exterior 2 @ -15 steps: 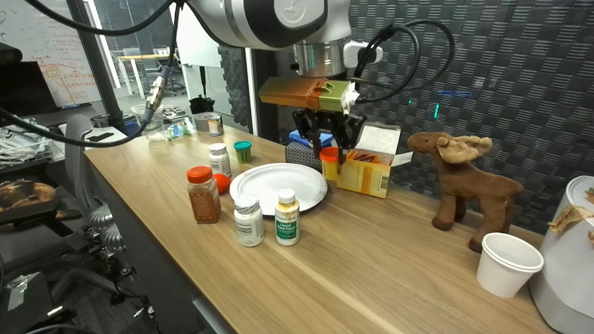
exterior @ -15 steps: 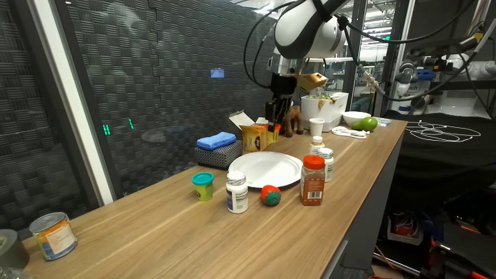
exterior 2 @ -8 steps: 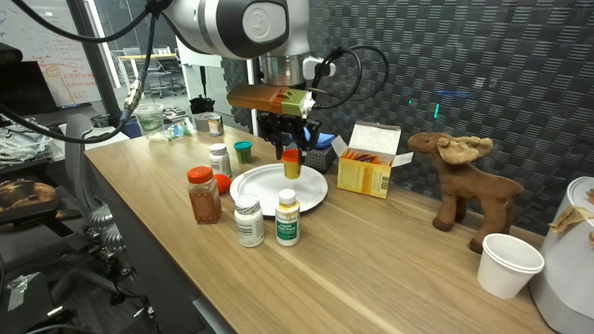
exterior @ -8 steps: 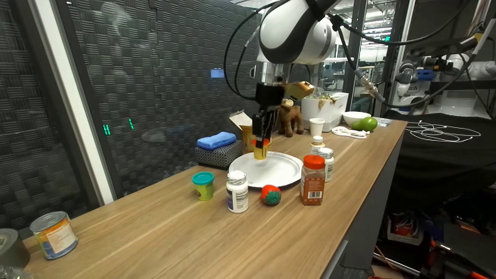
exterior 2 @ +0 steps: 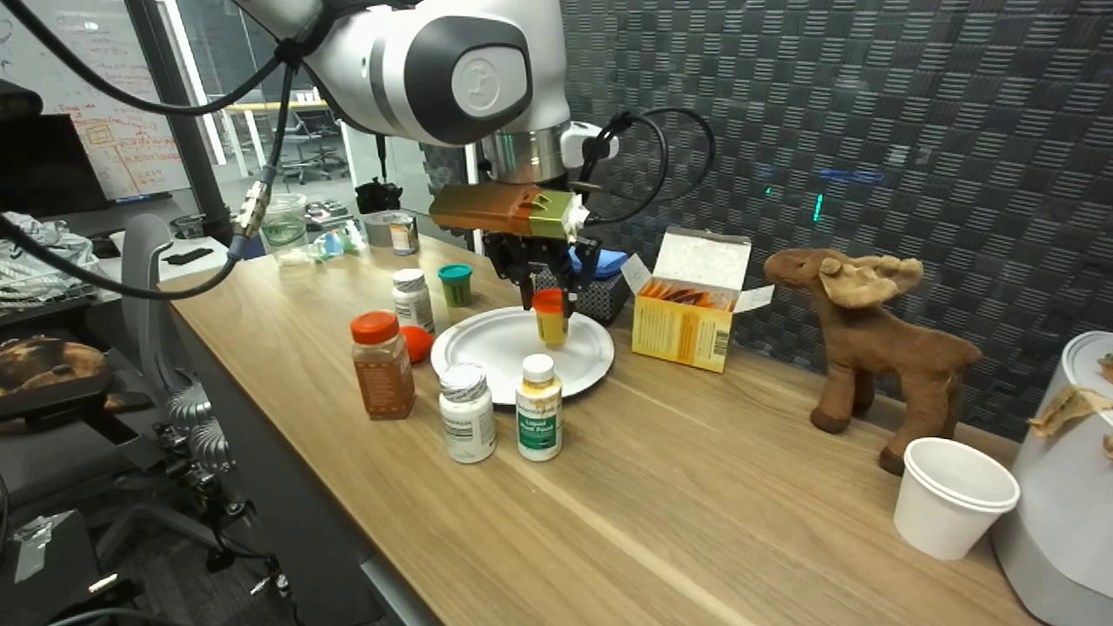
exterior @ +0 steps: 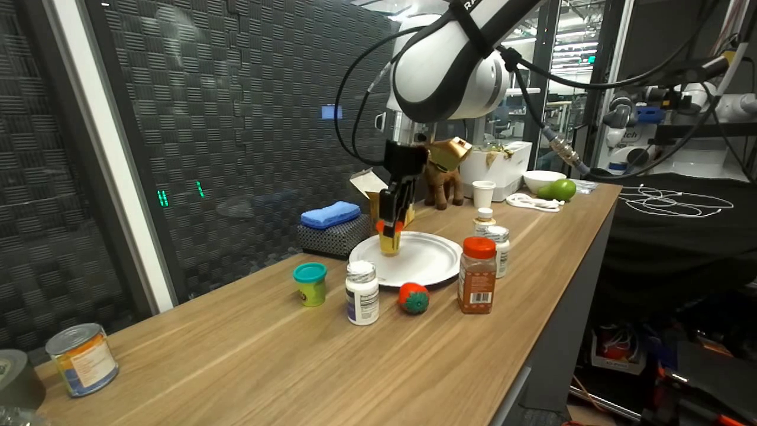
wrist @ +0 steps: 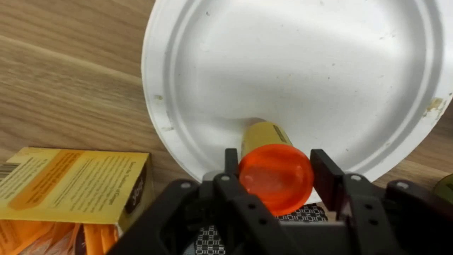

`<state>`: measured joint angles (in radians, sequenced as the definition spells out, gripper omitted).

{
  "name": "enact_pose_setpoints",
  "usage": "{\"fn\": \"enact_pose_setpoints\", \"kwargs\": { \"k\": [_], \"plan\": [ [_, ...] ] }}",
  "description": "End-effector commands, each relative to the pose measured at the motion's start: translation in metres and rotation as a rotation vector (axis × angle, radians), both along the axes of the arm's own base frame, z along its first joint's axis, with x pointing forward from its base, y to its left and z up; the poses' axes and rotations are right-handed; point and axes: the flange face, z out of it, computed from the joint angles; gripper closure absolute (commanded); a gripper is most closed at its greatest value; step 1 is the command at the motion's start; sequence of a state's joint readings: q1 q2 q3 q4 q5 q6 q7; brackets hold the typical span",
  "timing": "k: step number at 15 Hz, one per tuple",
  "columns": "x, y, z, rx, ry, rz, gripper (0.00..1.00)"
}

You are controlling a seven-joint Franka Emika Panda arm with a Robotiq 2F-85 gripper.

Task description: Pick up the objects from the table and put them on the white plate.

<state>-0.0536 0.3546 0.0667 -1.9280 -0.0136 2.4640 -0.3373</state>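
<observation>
In an exterior view, a broad stretch of the brown wood-grain table (exterior: 284, 367) lies nearest, with a labelled metal can (exterior: 89, 364) toward the dark textured wall (exterior: 236, 130). Beyond this open wood are a white plastic pill bottle (exterior: 362, 299), a round red strawberry-shaped piece (exterior: 409, 294) and a brown, red-lidded spice jar (exterior: 476, 277), gaps between them; a strip of wood separates the jar from the table's free long edge. A small green tub (exterior: 312, 290) with a teal lid stands nearer the wall.

Just behind this row lies the round, flat white plate (exterior: 426, 263). Over its wall-side part the black gripper (exterior 2: 549, 303) points down, its fingers (wrist: 327, 177) against both sides of a small yellow tub (exterior 2: 551, 323) with an orange-red lid, holding it; whether its base touches the plate cannot be told.

Beyond the jar, a second white pill bottle (exterior 2: 468, 422) and a white-capped, green-labelled plastic bottle (exterior 2: 539, 413) stand close together. A patterned box (exterior: 334, 238) under a flat blue block (exterior: 331, 215) and an open yellow cardboard box (exterior 2: 683, 329) crowd the plate's wall side. Farther along stands a brown plush moose (exterior 2: 896, 348). The bent white-and-black arm (exterior: 440, 74) reaches down from above, its wrist over the plate.
</observation>
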Motion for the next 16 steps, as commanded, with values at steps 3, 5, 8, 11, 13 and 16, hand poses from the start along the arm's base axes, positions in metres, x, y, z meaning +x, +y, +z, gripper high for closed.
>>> {"fn": "enact_pose_setpoints", "kwargs": {
  "k": [3, 5, 8, 11, 13, 16],
  "plan": [
    [0.004, -0.002, -0.003, -0.029, -0.073, 0.022, 0.71],
    [0.003, -0.002, -0.009, -0.031, -0.068, 0.022, 0.71],
    [-0.003, -0.001, -0.003, -0.015, -0.052, 0.015, 0.14],
    [-0.016, -0.008, 0.027, 0.013, -0.046, -0.038, 0.00],
    [-0.029, -0.017, 0.051, 0.037, -0.069, -0.092, 0.00],
    [-0.052, -0.041, 0.078, 0.071, -0.071, -0.231, 0.00]
  ]
}}
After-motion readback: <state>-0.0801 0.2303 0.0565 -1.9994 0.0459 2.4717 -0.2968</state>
